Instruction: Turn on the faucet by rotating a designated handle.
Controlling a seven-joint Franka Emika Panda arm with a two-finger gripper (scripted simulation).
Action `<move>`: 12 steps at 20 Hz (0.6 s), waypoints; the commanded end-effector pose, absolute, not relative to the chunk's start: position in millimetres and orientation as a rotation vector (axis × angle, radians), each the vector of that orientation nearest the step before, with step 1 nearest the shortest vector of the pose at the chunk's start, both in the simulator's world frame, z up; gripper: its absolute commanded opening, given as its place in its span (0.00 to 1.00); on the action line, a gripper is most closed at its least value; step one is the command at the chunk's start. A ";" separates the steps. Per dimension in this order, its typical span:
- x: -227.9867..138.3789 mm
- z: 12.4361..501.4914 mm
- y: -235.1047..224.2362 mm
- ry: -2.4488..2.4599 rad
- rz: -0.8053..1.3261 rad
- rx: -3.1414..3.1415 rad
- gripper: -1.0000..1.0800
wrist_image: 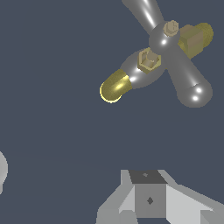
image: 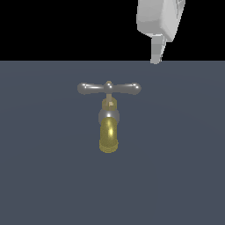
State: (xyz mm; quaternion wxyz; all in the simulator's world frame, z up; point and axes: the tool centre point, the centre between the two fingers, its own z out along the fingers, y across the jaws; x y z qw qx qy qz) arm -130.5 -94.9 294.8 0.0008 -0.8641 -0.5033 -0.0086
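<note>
Exterior view: the faucet (image: 108,127) stands mid-scene on a grey surface (image: 44,176), its handle (image: 109,88) lying level across the stem (wider than the brass spout). The gripper (image: 156,55) hangs well apart, toward the exterior view's right; whether its jaws are parted cannot be told.

Wrist view: faucet (wrist_image: 131,76) and handle (wrist_image: 173,52) seen from above, gripper (wrist_image: 148,197) clear of both.

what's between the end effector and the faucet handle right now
Nothing visible. The end effector hangs apart from the handle, toward the exterior view's upper right, with only bare grey surface showing between them.
</note>
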 end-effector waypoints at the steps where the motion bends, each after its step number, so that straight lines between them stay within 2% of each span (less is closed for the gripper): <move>1: -122.4 283.5 -95.7 -1.658 -0.023 -2.668 0.00; 12: -89.3 237.4 -92.5 -1.957 -0.009 -2.462 0.00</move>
